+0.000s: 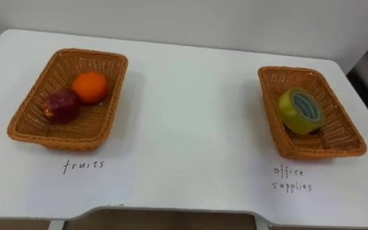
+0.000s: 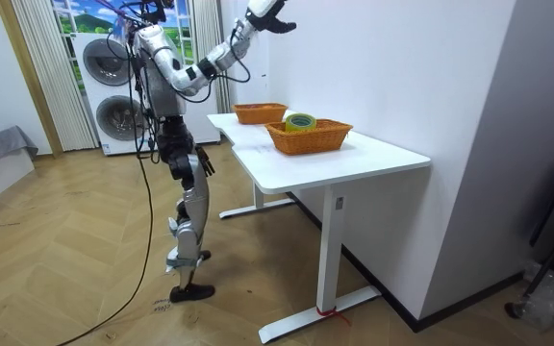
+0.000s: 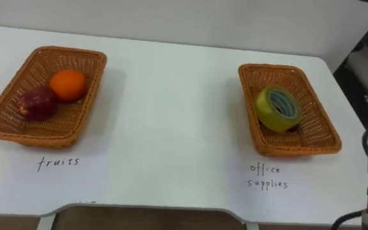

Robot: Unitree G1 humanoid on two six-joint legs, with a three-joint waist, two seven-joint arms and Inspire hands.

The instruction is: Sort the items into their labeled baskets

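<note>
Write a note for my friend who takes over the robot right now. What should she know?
Right hand: up high by the wall, above the table, far from the baskets.
Left hand: seems to hang low by the hip.
Fruit basket: orange and red apple inside.
Office supplies basket: yellow tape roll inside.
Done: all three things lie in the right baskets.
Left: nothing that I can see.

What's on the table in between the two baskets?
Nothing. In the left eye view, the stretch of white table between the fruits basket and the office supplies basket is bare.
</note>
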